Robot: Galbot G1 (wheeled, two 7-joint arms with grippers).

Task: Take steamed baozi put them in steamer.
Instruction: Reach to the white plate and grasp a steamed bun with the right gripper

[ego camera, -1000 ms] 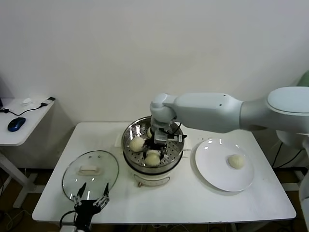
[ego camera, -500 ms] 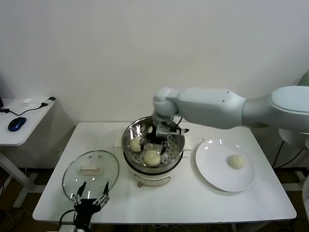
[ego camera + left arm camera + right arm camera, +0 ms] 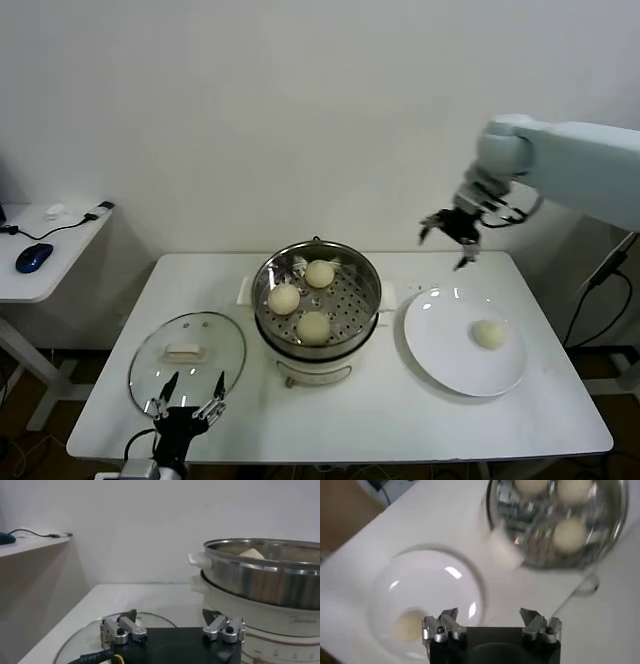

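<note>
The steel steamer (image 3: pixel 262 296) stands mid-table on a cream base, with three baozi on its perforated tray: one at the back (image 3: pixel 319 273), one at the left (image 3: pixel 284 297), one at the front (image 3: pixel 313 326). A fourth baozi (image 3: pixel 489 333) lies on the white plate (image 3: pixel 440 345) to the right. My right gripper (image 3: pixel 449 233) is open and empty, held high above the table's back right, beyond the plate. In the right wrist view the steamer (image 3: pixel 612 527) and the plate's baozi (image 3: pixel 408 625) show below. My left gripper (image 3: pixel 187 401) is open and empty at the front left edge.
A round glass lid (image 3: pixel 187 356) with a white handle lies on the table left of the steamer, just behind my left gripper. A side desk (image 3: pixel 45 262) with a blue mouse stands further left. The wall is close behind the table.
My right gripper has left a baozi in the steamer, risen out of the pot and swung right to above the back of the plate. The left arm has not moved.
</note>
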